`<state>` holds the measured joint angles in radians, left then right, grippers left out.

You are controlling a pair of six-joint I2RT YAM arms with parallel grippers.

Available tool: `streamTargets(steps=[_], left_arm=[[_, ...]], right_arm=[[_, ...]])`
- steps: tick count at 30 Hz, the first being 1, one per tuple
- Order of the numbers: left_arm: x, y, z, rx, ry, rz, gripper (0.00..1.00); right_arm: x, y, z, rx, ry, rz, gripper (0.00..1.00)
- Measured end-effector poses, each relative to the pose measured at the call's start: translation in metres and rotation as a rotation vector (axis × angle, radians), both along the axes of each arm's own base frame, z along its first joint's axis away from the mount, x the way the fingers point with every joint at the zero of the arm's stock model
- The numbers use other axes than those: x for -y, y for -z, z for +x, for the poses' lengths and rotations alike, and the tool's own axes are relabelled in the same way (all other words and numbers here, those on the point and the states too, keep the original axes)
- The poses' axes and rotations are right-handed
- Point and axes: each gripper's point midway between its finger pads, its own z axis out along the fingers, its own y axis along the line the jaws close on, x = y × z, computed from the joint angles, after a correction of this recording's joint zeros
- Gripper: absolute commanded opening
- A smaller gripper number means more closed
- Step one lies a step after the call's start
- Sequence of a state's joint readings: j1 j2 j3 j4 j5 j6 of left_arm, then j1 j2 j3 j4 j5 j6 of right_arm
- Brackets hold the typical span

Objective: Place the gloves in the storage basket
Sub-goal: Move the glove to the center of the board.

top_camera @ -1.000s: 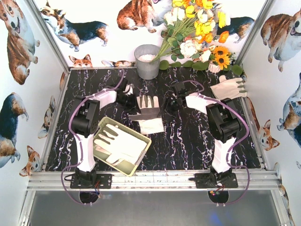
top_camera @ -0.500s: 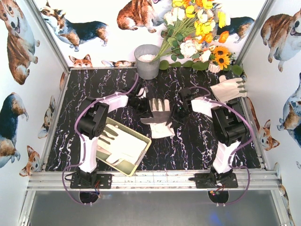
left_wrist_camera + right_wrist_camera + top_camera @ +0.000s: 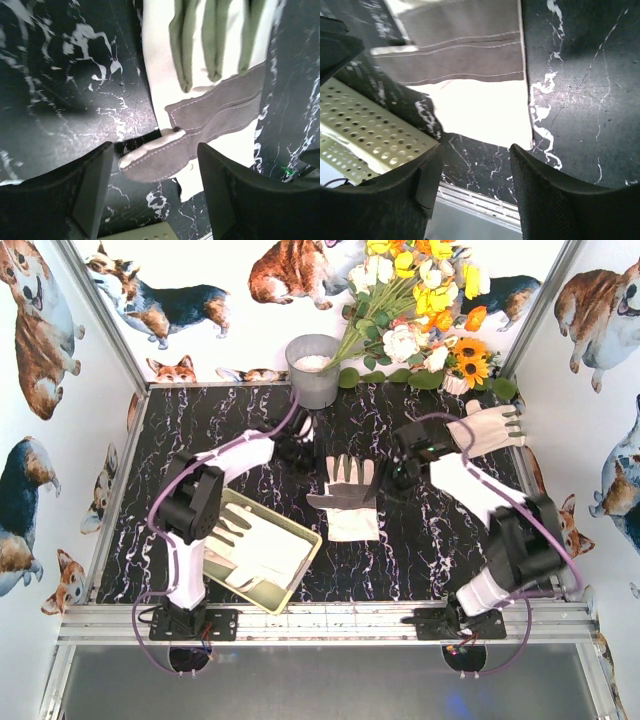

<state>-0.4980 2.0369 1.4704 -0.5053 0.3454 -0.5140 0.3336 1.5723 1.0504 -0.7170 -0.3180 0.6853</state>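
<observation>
A cream glove [image 3: 350, 498] with grey palm patches lies flat on the black marble table, cuff toward the near edge. My left gripper [image 3: 304, 450] stands open just left of its fingers; in the left wrist view the glove's grey thumb [image 3: 155, 161] lies between the open left gripper's jaws. My right gripper [image 3: 396, 472] is open to the glove's right; its wrist view shows the glove's cuff [image 3: 480, 112] ahead of the empty right gripper [image 3: 475, 192]. The yellow-green storage basket [image 3: 303, 531] holds gloves [image 3: 258, 548]. Another glove [image 3: 485, 428] lies back right.
A grey metal bucket [image 3: 313, 372] stands at the back centre beside a bunch of artificial flowers [image 3: 420, 310]. The basket's perforated corner [image 3: 365, 130] is close to the left of the centre glove. The table's front rail [image 3: 330, 620] runs along the near edge.
Both grippers opened and let go of the centre glove, which shifted right and now lies flat. The left gripper rose a little; the right arm swung out to the right.
</observation>
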Motion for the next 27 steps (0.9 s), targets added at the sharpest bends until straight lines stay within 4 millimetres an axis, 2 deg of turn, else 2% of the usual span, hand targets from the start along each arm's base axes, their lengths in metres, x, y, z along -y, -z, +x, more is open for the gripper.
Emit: streamTargets(steps=[3,4,6,9,13,16,19,22,24,27], left_arm=[[-0.008,-0.035,0.013,0.096,-0.008,0.042,0.74],[-0.011,-0.049,0.018,0.135,-0.011,0.05,0.75],[-0.018,-0.083,0.027,0.224,-0.025,0.064,0.78],[-0.034,-0.134,0.036,0.358,-0.064,0.067,0.82],[-0.084,-0.193,0.042,0.51,-0.182,0.088,0.93],[-0.139,-0.221,0.036,0.596,-0.312,0.132,0.99],[-0.191,-0.229,0.021,0.635,-0.429,0.181,0.99],[-0.229,-0.221,0.006,0.627,-0.512,0.232,0.99],[-0.246,-0.212,0.0,0.608,-0.548,0.265,1.0],[-0.257,-0.197,-0.005,0.578,-0.569,0.307,1.0]], right_arm=[[0.006,-0.04,0.01,0.116,0.014,-0.014,0.63],[0.009,-0.052,0.013,0.155,0.019,-0.024,0.69],[0.018,-0.077,0.021,0.242,0.024,-0.062,0.73],[0.041,-0.102,0.03,0.333,0.041,-0.137,0.76],[0.089,-0.112,0.041,0.361,0.116,-0.244,0.8],[0.127,-0.108,0.045,0.34,0.172,-0.329,0.81],[0.151,-0.1,0.052,0.314,0.192,-0.412,0.81],[0.166,-0.083,0.062,0.275,0.199,-0.48,0.81],[0.176,-0.068,0.071,0.243,0.207,-0.515,0.81],[0.196,-0.046,0.087,0.19,0.233,-0.549,0.79]])
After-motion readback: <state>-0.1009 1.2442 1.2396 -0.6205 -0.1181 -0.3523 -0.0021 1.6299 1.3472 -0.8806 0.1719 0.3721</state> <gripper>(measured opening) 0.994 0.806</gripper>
